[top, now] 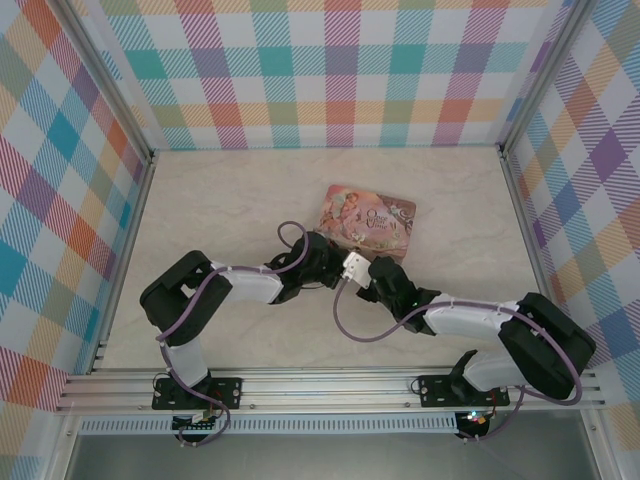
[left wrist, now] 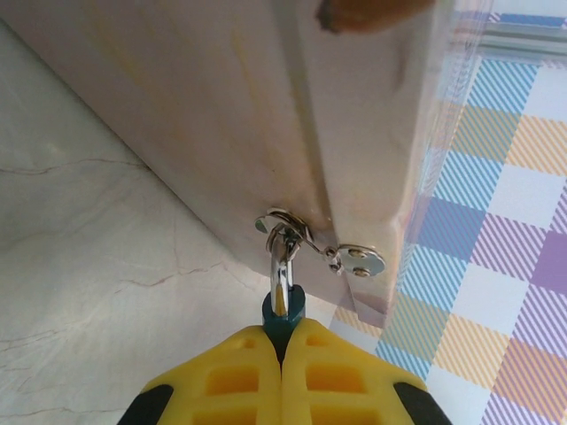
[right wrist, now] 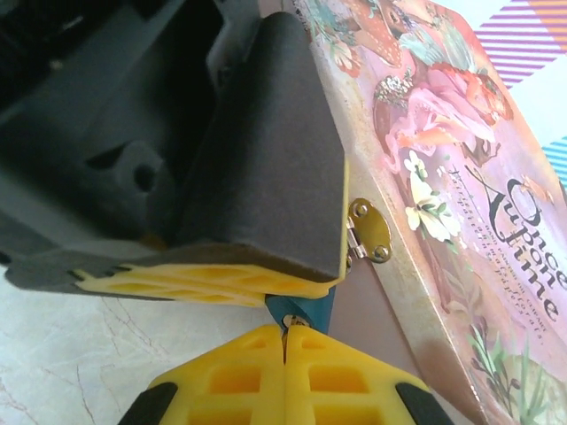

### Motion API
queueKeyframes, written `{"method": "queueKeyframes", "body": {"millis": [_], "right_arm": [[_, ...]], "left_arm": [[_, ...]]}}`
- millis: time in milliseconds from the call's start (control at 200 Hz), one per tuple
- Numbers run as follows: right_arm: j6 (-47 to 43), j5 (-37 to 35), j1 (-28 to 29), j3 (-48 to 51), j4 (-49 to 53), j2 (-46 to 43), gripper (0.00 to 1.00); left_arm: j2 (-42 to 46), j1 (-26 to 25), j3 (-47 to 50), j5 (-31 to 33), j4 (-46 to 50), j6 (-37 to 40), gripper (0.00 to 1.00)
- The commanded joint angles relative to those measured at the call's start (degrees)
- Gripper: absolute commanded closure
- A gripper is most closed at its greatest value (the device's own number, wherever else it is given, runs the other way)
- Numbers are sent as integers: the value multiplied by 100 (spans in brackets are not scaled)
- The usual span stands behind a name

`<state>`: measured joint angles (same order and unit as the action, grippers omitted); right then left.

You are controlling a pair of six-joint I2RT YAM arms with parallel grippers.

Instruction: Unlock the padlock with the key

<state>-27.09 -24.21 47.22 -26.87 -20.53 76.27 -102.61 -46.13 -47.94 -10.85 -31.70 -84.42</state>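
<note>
One tin point(top: 368, 220), one padlock point(left wrist: 291, 312) in shut left jaws; right jaws shut, perhaps on one key point(right wrist: 293, 320).

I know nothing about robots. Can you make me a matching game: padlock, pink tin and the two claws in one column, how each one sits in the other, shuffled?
1. padlock
2. pink tin
3. left claw
4. right claw

A. lying on the table, picture side up
B. shut on the padlock's teal body
C. shackle hooked through the tin's clasp
D. shut just under the padlock, on a metal speck, likely the key

Pairs: 1-C, 2-A, 3-B, 4-D
</note>
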Motion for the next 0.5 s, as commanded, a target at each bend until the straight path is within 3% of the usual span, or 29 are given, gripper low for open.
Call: {"method": "queueKeyframes", "body": {"millis": [0,200,495], "right_arm": [[751,-408,-29,-543,327,25,100],[1835,-455,-27,-794,598,165,100],[3277,16,-28,-187,-194,219,100]], "left_arm": [[104,-54,-96,-172,-263,40,100],[128,-63,-75,-163,-277,31,100],[123,-63,-97,-132,-152,82,100]]}}
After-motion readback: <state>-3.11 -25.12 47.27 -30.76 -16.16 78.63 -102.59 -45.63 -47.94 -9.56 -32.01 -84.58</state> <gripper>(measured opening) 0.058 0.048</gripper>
